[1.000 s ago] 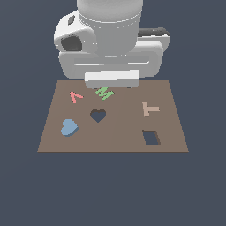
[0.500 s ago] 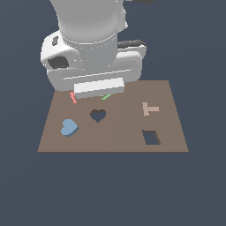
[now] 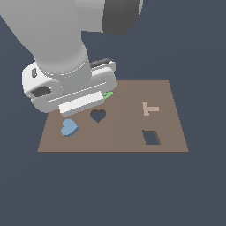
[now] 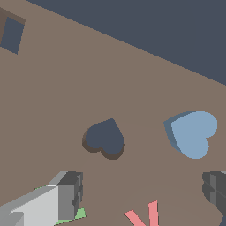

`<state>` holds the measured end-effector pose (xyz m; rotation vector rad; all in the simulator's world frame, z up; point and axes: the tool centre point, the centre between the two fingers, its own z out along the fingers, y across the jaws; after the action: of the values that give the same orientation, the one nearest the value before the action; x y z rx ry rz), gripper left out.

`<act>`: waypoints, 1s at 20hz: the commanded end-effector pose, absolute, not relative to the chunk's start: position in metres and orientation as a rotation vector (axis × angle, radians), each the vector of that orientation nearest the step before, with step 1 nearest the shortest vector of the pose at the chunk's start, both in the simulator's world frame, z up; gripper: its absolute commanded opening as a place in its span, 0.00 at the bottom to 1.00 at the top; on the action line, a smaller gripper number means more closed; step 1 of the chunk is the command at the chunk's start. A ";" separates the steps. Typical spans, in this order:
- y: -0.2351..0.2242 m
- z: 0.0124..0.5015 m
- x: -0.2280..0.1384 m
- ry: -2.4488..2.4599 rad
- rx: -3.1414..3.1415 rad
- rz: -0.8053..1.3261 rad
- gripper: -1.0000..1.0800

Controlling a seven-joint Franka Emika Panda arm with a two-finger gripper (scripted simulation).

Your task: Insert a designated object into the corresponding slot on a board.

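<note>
The light-blue heart (image 3: 69,127) is lying flat on the brown board (image 3: 119,137), left of the empty heart slot (image 3: 98,115).

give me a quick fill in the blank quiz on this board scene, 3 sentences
1. The light-blue block lying on the board is shaped like a ____.
2. The heart-shaped slot is ____, with nothing in it.
3. In the wrist view, the fingers stand apart and hold ____.

Missing words: heart; empty; nothing
</note>
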<state>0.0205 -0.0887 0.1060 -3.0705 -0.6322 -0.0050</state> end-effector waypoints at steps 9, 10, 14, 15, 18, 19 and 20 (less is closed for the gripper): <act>-0.134 0.069 0.049 -0.979 -2.982 -0.002 0.96; -0.137 0.066 0.052 -1.003 -2.975 -0.002 0.96; -0.146 0.058 0.061 -1.082 -2.948 -0.001 0.96; -0.148 0.056 0.063 -1.097 -2.943 -0.001 0.96; -0.152 0.052 0.067 -1.134 -2.930 0.000 0.96; -0.152 0.051 0.068 -1.142 -2.926 0.000 0.96; -0.153 0.051 0.069 -1.149 -2.924 0.000 0.96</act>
<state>0.0673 -0.1519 0.0520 -2.9295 -1.1331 0.0005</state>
